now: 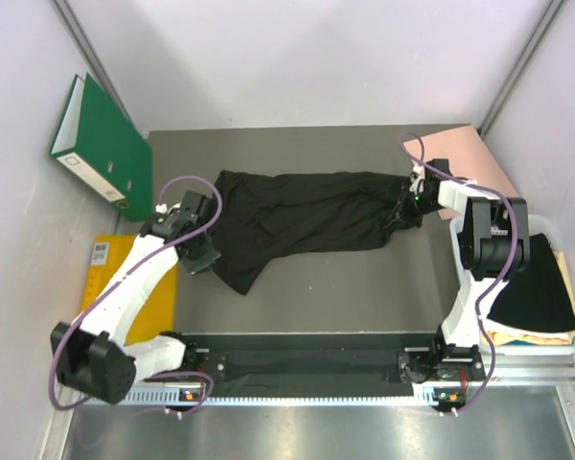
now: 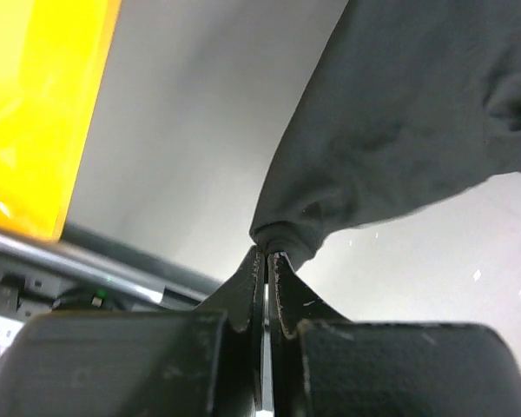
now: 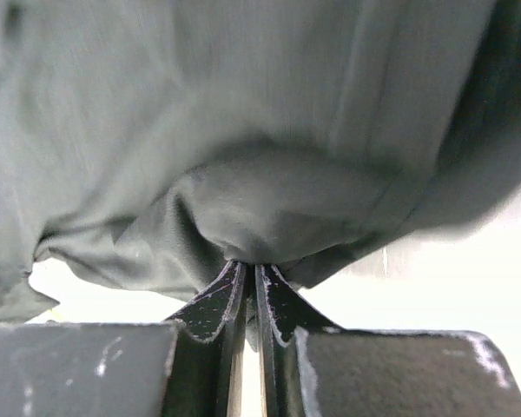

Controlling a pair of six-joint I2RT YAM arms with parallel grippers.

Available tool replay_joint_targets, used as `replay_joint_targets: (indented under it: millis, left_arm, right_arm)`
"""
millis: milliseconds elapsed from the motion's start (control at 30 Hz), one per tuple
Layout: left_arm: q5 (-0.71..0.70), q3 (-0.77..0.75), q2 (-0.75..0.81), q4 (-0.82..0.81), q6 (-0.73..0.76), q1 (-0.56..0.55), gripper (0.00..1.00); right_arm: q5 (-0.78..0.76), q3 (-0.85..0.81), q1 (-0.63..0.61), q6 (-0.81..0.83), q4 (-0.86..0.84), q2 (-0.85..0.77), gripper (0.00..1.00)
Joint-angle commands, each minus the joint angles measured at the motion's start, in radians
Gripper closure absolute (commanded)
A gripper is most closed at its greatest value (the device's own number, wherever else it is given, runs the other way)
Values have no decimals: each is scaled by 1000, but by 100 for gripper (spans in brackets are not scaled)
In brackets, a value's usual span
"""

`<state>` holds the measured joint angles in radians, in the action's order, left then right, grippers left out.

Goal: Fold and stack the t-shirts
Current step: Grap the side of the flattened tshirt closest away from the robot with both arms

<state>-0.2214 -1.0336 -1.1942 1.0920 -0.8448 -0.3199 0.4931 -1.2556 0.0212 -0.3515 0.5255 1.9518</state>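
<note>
Black t-shirt [image 1: 307, 216] stretched across the worktop [image 1: 364, 287]. The left gripper [image 2: 267, 261] pinches its 9 o'clock edge and the right gripper [image 3: 247, 274] its 3 o'clock edge, both grips half hidden in cloth from above.

One black t-shirt [image 1: 307, 216] lay spread on the table [image 1: 364, 278]. Two arms stood at the table's near edge: one left arm [image 1: 125, 286] and one right arm [image 1: 467, 305]. Left of the table were one green binder [image 1: 101, 144] and one yellow pad [image 1: 158, 311]. One pink sheet [image 1: 470, 153] lay at the table's far right corner. Right of the table sat one white bin [image 1: 556, 227] holding two folded pieces, one black garment [image 1: 537, 292] and one tan garment [image 1: 522, 337].
</note>
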Motion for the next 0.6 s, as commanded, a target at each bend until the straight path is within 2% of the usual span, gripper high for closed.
replay_joint_targets:
  millis: [0, 133, 333, 567]
  left_arm:
    - [20, -3, 146, 172, -63, 2, 100]
    - [66, 32, 234, 255, -82, 4, 100]
    - [155, 138, 350, 295, -103, 2, 100]
    - [162, 116, 380, 313, -80, 2, 100]
  right_arm:
    - [-5, 47, -7, 16, 56, -131, 96]
    - [-14, 113, -7, 20, 93, -206, 96]
    - [-16, 229, -7, 11, 116, -301, 96]
    - [-25, 318, -7, -1, 139, -410, 97]
